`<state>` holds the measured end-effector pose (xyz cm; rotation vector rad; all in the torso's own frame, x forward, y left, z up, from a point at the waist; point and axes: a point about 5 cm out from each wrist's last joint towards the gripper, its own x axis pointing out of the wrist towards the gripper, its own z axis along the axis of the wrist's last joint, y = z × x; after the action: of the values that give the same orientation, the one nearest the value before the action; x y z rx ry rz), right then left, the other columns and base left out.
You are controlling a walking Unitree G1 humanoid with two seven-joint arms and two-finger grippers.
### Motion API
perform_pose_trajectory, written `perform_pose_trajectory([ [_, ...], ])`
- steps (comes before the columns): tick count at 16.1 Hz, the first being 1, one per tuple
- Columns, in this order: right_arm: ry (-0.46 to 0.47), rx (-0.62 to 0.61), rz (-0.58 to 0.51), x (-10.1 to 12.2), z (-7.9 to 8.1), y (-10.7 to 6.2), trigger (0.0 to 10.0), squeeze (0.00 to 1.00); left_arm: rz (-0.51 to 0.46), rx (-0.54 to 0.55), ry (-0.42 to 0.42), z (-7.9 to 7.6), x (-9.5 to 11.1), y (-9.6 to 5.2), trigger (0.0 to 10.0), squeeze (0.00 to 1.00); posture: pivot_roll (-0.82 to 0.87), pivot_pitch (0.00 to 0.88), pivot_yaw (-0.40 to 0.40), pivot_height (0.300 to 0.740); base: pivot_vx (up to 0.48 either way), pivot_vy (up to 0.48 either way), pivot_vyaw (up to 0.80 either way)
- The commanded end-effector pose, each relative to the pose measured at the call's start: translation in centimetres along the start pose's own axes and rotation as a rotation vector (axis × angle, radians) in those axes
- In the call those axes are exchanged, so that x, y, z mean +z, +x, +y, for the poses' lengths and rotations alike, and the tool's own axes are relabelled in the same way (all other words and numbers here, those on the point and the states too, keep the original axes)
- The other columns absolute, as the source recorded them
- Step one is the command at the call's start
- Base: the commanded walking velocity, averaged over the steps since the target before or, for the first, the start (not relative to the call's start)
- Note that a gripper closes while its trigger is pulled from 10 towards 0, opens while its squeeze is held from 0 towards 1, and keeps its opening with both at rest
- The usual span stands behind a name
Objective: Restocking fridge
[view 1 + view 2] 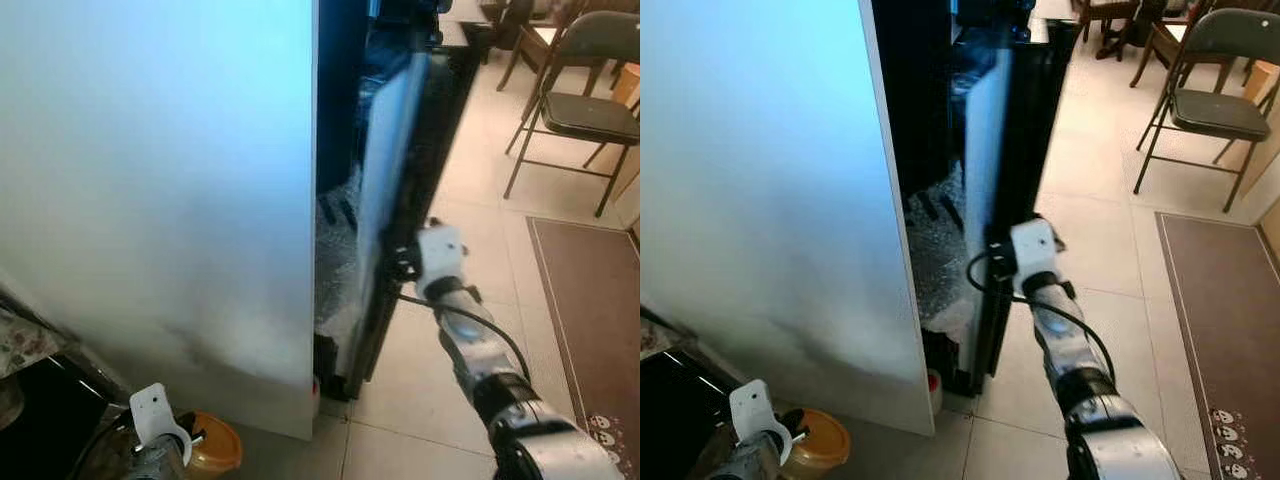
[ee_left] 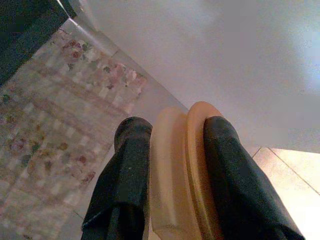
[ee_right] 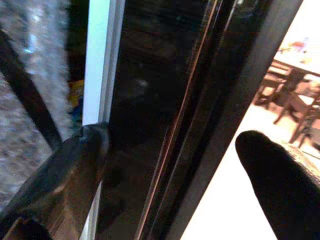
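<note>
We are standing beside the big white fridge [image 1: 160, 190], and we are looking along its side wall. Its dark door [image 1: 1015, 180] is standing a little way open, so we can see a thin strip of the inside. We think this is the step of pulling the door wide so food can go in.

Our right tool [image 3: 170, 165] is reaching out to the door's edge. Its fingers [image 3: 75, 165] are spread wide with the edge between them, one on the inner side and one on the outer side. That way we can hook the door and swing it.

Our left tool [image 2: 172, 175] is waiting low down by the fridge wall. It is squeezing a small tan jar [image 2: 180, 170] with an orange lid, held on its side. We are keeping it there, ready to put inside
</note>
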<state>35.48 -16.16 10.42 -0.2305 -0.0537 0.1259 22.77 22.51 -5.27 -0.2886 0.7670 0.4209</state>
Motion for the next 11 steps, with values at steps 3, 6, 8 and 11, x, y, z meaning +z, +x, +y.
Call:
perform_pose_trajectory([
  [3,0.003,-0.105,0.119,-3.1,-1.9,-2.1,10.0,0.0,0.016,0.002,0.015,0.1,-0.6,-0.1,10.0,0.0,-0.12,0.034,0.011,0.74,0.0,0.0,0.0],
  [6,-0.027,-0.199,0.212,-6.0,-3.3,-5.2,10.0,0.0,0.017,-0.002,0.019,0.0,-0.8,-0.1,10.0,0.0,-0.13,0.037,0.006,0.74,0.0,0.0,0.0],
  [8,-0.048,-0.278,0.267,-7.5,-4.3,-7.0,10.0,0.0,0.018,-0.004,0.022,-0.1,-0.8,-0.1,10.0,0.0,-0.13,0.039,0.005,0.74,0.0,0.0,0.0],
  [11,-0.021,-0.429,0.451,-11.1,-6.0,-11.2,10.0,0.0,0.02,-0.007,0.026,-0.1,-0.9,-0.1,10.0,0.0,-0.13,0.04,0.003,0.74,0.0,0.0,0.0],
])
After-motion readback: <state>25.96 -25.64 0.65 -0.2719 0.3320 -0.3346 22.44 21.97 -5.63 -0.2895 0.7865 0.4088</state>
